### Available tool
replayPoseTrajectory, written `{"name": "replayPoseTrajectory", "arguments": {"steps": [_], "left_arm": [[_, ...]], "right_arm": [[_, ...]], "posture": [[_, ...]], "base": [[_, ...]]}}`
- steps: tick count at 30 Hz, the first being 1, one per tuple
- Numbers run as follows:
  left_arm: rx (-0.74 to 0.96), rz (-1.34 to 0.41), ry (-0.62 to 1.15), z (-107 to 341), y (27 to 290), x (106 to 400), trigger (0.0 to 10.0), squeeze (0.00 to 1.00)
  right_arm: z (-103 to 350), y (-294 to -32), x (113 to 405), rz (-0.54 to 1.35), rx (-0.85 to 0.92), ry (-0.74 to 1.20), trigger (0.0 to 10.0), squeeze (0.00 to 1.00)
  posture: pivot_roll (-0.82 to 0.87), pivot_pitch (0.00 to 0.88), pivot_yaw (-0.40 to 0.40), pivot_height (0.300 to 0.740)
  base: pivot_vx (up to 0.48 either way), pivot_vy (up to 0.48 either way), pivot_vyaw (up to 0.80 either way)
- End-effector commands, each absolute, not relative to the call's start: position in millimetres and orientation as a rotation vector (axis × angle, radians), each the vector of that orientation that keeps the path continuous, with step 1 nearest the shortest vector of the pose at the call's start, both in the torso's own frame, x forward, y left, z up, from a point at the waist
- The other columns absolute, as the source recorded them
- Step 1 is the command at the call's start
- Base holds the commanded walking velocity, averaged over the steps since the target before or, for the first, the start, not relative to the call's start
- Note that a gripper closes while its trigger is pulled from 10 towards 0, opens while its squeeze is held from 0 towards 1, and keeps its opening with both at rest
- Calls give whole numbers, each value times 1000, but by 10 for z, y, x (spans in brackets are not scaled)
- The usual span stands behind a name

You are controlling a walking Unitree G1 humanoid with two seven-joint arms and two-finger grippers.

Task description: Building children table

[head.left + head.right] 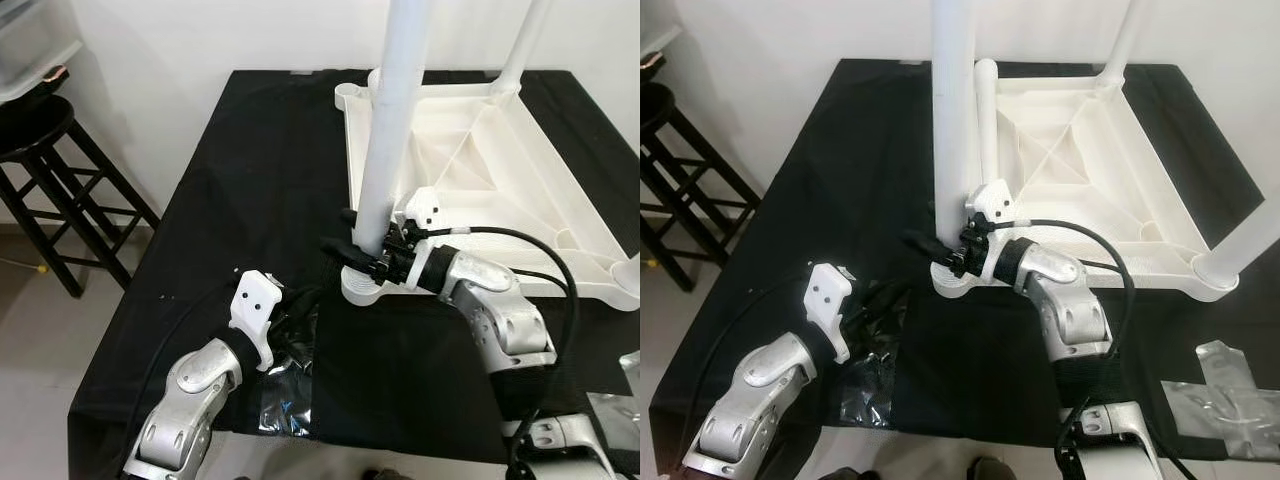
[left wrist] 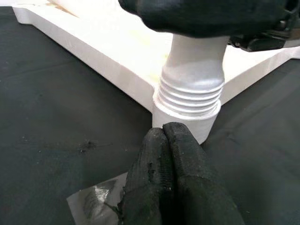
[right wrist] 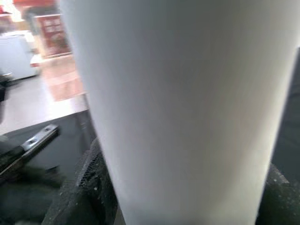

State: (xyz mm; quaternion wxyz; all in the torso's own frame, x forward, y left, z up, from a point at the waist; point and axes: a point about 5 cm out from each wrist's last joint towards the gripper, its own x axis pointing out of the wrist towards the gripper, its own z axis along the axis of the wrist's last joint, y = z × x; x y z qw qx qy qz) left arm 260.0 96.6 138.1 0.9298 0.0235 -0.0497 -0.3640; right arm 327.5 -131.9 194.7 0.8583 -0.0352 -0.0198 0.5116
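Right gripper (image 1: pixel 352 250) clamps its fingers around the upright white leg (image 1: pixel 390 130); left gripper (image 2: pixel 168 154), fingers pressed together, rests low.

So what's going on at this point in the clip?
The robot is assembling a white plastic children's table, whose tabletop lies upside down on a black-covered surface. The right gripper is shut on the near-left leg, low down, just above its corner socket; the left wrist view shows screw threads exposed there. The left gripper, fingers shut, rests beside crinkled plastic wrap. Other legs already stand upright in their corners.
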Motion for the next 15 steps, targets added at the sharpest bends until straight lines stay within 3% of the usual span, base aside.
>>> {"name": "replayPoseTrajectory", "arguments": {"steps": [1,2,3,9,15], "left_arm": [[55,-745,-90,1334,958,2584,10000,0],[54,-745,-91,1335,957,2583,10000,0],[53,-745,-92,1337,956,2582,10000,0],[48,-747,-97,1339,955,2583,10000,0],[44,-749,-102,1346,968,2567,10000,0]], "right_arm": [[1907,-1328,3335,1172,-36,3,4196,0],[1928,-1349,3363,1175,-19,4,4196,0],[1949,-1373,3396,1172,-13,7,0,0],[1991,-1488,3463,1165,-7,10,0,0],[1853,-1719,3320,1073,-36,19,0,0]], "posture": [[20,119,8,740],[20,119,8,740],[22,120,8,740],[28,126,10,740],[48,143,14,740]], "base": [[0,0,0],[0,0,0],[0,0,0],[0,0,0],[0,0,0]]}}
